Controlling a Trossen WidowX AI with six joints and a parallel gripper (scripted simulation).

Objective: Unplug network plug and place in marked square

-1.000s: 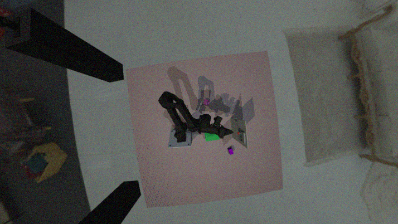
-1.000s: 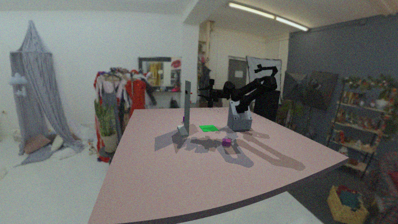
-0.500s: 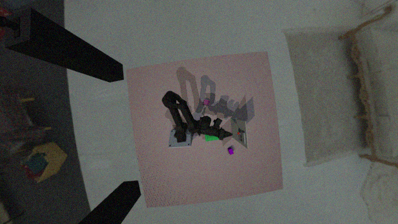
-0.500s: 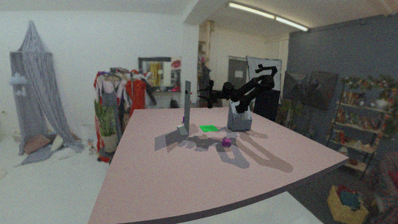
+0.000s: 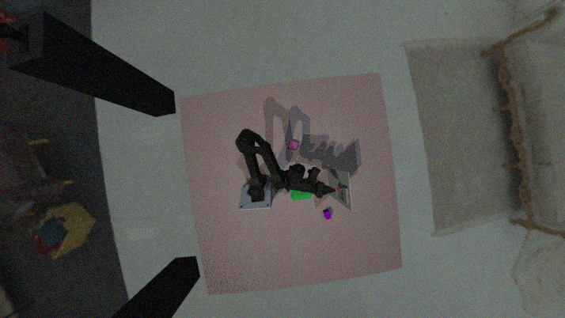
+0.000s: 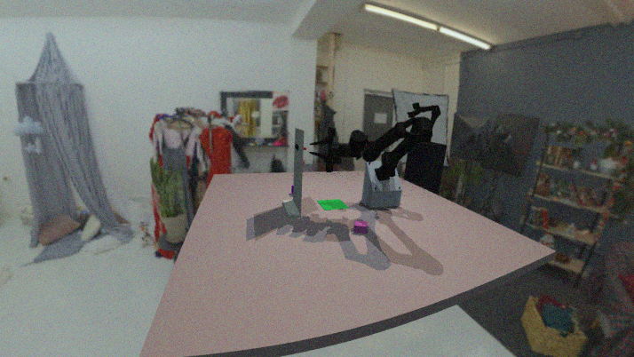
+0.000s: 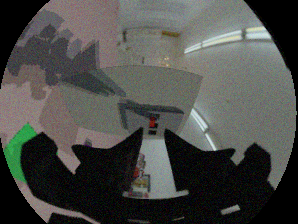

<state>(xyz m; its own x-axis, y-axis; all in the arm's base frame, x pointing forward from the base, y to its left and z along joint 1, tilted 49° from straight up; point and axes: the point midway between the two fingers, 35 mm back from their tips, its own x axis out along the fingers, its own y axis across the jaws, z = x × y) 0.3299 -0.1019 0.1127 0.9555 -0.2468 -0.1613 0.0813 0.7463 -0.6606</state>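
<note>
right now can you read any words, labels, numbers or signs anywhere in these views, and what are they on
No text can be read in any view.
Upright panel: only a small red mark at the socket, no lettering visible.
Green marked square: plain, no writing.
Purple blocks: plain.
Robot base and gripper: no readable label.
Paper on the far door and wall pictures: too blurred to read.

Pincer (image 7: 153, 137) before panel (image 7: 156, 92), plug (image 7: 153, 123)
</note>
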